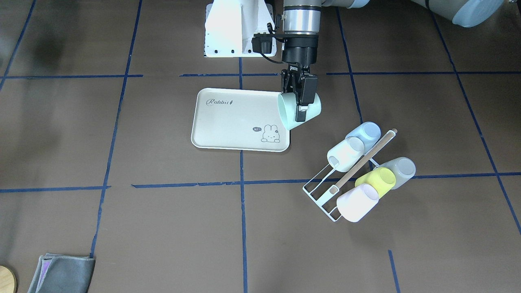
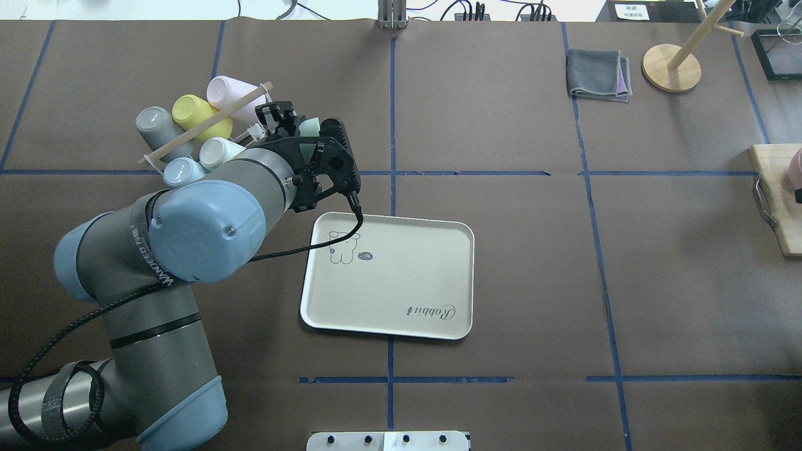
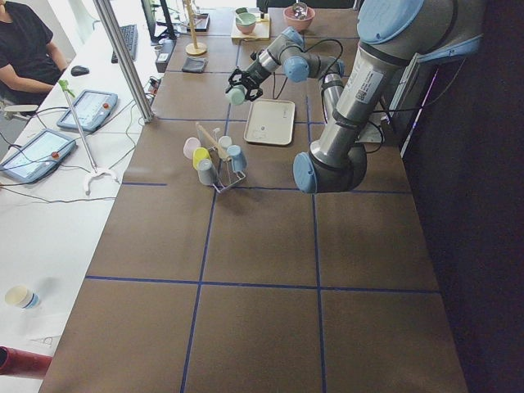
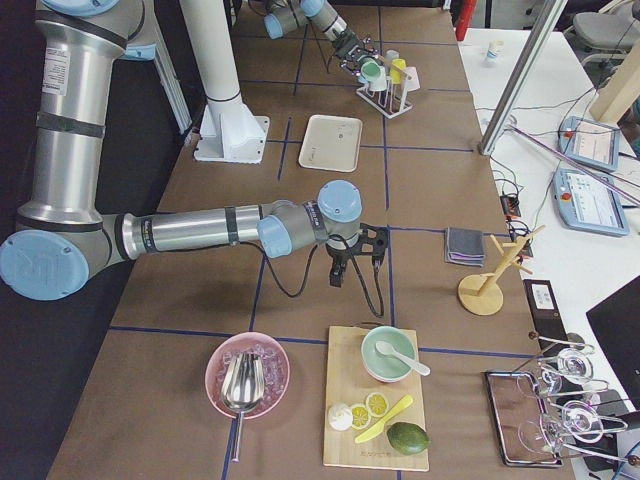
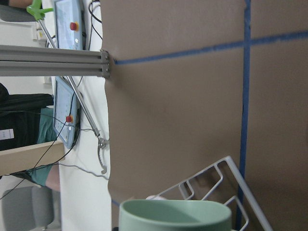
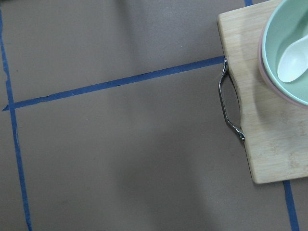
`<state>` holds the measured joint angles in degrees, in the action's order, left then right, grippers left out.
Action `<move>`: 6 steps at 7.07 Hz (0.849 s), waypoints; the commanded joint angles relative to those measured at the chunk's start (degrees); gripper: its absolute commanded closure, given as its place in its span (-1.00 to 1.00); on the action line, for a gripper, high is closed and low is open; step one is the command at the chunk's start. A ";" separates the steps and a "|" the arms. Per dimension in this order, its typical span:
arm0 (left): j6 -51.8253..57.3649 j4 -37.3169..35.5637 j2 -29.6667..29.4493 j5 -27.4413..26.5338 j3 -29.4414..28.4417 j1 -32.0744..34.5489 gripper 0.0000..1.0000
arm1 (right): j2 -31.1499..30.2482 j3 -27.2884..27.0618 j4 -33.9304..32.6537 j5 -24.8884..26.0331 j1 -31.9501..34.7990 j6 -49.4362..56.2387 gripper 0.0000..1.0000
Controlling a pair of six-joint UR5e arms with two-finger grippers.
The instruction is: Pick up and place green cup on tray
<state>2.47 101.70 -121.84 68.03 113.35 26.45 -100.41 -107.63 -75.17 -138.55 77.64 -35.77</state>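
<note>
Going left to right in the front-facing view. Far left, near corner: a folded grey cloth, no part in the task.

Next, the tray, flat on the table with nothing on it. So the placing is not done.

At the tray's right edge we have the green cup, off the table and held by the left gripper. The jaws are clamped on the cup's wall, with one finger showing down the outside. The cup is tipped on its side, mouth facing left toward the tray. From this angle the mouth overlaps the tray's right rim. The overhead and left side views put the cup up in the air, beside the tray on the rack side rather than over its middle. The left wrist view shows only the cup's rim, with table and rack wire beyond.

Right of that is the wire rack with the other cups lying on it, among them a yellow cup and a pale blue cup, untouched.

The right gripper shows clearly only in the right side view, well away near the cutting board. It is open.

Our read: the pick is done and the carry is nearly there. What is left is to bring the cup over the tray, turn it upright, lower it, release and back off.
</note>
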 commanded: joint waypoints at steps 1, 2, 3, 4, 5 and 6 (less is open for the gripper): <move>-13.39 18.54 1.34 3.59 -3.03 -0.52 0.15 | -0.05 -0.39 0.02 0.03 0.93 0.00 -1.00; -16.50 29.67 2.82 3.51 -6.96 -2.78 0.15 | 0.03 -0.56 0.02 0.03 1.11 0.00 -1.00; -19.05 42.66 3.53 3.42 -12.05 -3.68 0.14 | 0.04 -0.74 0.02 -0.06 1.46 0.00 -1.00; -23.60 54.97 3.71 2.81 -17.41 -5.43 0.14 | 0.12 -0.65 0.02 0.03 1.55 0.00 -1.00; -25.30 60.49 5.02 2.81 -20.33 -6.49 -0.02 | 0.21 -0.57 0.02 0.03 1.47 0.00 -1.00; -25.41 62.55 4.60 2.81 -21.93 -6.76 -0.06 | 0.30 -0.39 0.02 0.03 1.47 0.00 -1.00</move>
<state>-21.75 159.30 -117.38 70.91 94.20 20.43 -100.21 -108.18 -75.15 -138.52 79.09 -35.77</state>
